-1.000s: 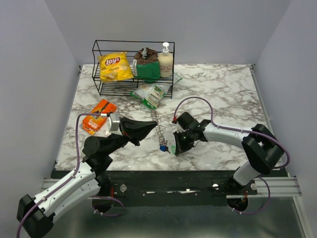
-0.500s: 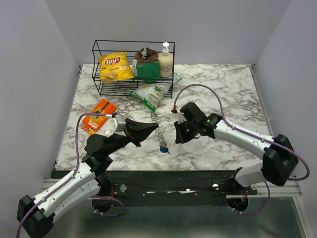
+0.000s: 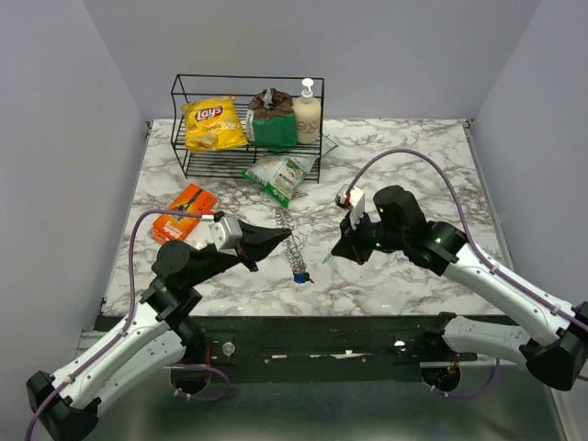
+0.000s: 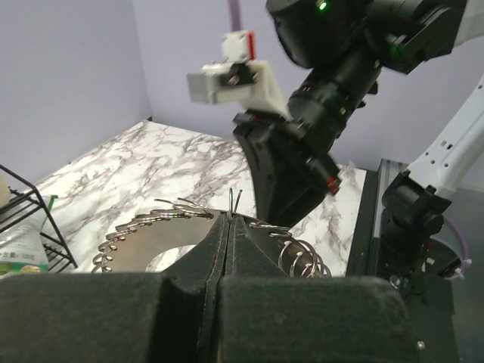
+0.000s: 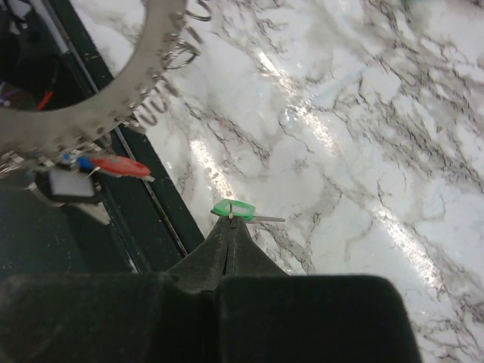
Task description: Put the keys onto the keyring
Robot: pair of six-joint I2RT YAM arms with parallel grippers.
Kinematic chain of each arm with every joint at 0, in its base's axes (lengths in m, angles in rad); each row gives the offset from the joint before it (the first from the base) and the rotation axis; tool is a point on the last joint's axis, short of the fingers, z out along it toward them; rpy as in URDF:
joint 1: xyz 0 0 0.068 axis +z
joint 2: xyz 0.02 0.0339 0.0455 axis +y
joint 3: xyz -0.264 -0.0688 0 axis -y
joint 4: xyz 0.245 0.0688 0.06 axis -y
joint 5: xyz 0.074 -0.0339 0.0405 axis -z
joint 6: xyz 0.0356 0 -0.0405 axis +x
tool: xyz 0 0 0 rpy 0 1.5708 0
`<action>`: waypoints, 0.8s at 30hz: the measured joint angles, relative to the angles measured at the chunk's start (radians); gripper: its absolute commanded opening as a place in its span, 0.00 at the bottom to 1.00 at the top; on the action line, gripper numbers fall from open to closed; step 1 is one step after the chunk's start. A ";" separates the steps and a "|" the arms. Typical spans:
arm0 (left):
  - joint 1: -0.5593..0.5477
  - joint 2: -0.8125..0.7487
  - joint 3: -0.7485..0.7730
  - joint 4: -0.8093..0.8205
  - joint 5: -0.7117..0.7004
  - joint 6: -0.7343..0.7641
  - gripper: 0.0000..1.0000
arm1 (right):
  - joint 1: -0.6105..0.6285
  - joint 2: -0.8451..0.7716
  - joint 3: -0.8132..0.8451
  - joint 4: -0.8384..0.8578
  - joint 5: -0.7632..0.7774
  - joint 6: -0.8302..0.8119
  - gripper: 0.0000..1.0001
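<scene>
two keys look threaded, the green one to go

the left end effector [image 3: 285, 236] is pressed together on a strand of the keyring [image 4: 140, 231], holding it lifted above the bench [image 3: 413, 165]; the red key [image 5: 121, 166] and blue key [image 5: 82, 160] hang at its low end, apparently already on; the right end effector [image 3: 337, 254] pinches the green key [image 5: 233, 209] by its head, near the keyring but apart from it; threading that key looks like all that remains

Coiled grey keyring [image 4: 136, 233] held aloft; green key [image 5: 233, 209] separate.
</scene>
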 measured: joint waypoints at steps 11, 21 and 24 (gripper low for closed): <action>0.000 -0.006 0.026 -0.110 0.062 0.088 0.00 | 0.000 -0.118 -0.031 0.040 -0.244 -0.094 0.01; 0.000 0.002 0.026 -0.135 0.122 0.109 0.00 | 0.000 -0.097 0.031 0.023 -0.288 -0.126 0.01; 0.000 0.008 0.027 -0.146 0.140 0.122 0.00 | 0.000 -0.082 0.076 0.022 -0.318 -0.131 0.01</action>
